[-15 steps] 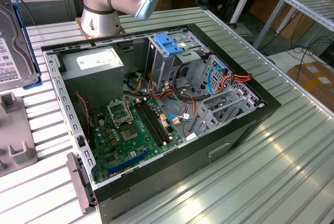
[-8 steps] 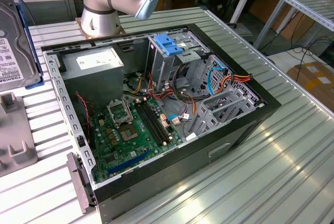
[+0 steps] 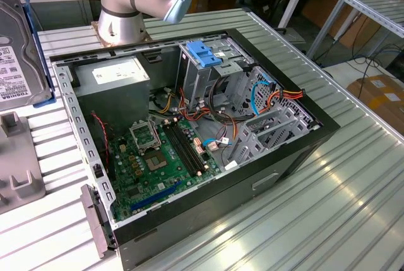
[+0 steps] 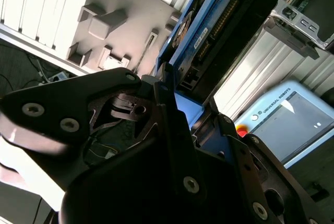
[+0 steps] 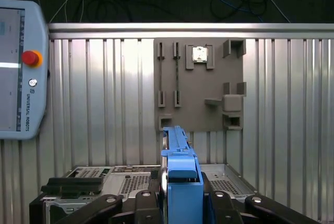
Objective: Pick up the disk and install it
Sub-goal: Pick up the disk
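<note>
At exterior view's left edge, disk (image 3: pixel 19 50) half cut off; fingers (image 5: pixel 154 208) clamped across its blue rails.

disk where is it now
The disk stands upright at the exterior view's far left, above the grey fixture; the pincer holds it in the first wrist view.

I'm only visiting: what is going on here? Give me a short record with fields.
Gripper: gripper shut on the disk
Disk: seen edge-on in the first wrist view, blue rails, clear of the case
Holder: grey plate lying on the ribbed table
Computer case: open on the table, circuit board showing
Installed: not yet
</note>
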Controlling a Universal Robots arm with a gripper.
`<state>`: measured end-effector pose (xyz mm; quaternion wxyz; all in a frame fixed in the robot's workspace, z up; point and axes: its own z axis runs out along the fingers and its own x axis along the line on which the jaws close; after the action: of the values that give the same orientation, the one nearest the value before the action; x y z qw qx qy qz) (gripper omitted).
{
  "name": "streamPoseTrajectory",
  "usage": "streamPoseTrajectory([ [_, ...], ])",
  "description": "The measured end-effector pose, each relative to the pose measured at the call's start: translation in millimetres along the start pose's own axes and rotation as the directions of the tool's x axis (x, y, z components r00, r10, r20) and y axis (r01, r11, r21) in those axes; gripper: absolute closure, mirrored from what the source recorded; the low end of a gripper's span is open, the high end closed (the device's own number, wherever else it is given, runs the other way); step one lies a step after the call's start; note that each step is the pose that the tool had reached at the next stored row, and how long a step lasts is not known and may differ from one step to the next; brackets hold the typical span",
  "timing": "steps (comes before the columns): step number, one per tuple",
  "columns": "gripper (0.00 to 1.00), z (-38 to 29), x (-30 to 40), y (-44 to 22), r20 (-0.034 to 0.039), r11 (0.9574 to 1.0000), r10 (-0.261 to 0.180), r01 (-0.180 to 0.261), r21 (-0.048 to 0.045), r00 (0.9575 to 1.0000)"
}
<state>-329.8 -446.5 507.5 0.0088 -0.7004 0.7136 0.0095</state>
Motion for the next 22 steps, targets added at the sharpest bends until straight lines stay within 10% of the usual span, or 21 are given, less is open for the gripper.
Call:
streamPoseTrajectory([
  [22, 0.63, 0.4, 2.7, -6.4, -0.0001, 1.0000, 0.000, 0.000, -0.0001, 1.0000],
])
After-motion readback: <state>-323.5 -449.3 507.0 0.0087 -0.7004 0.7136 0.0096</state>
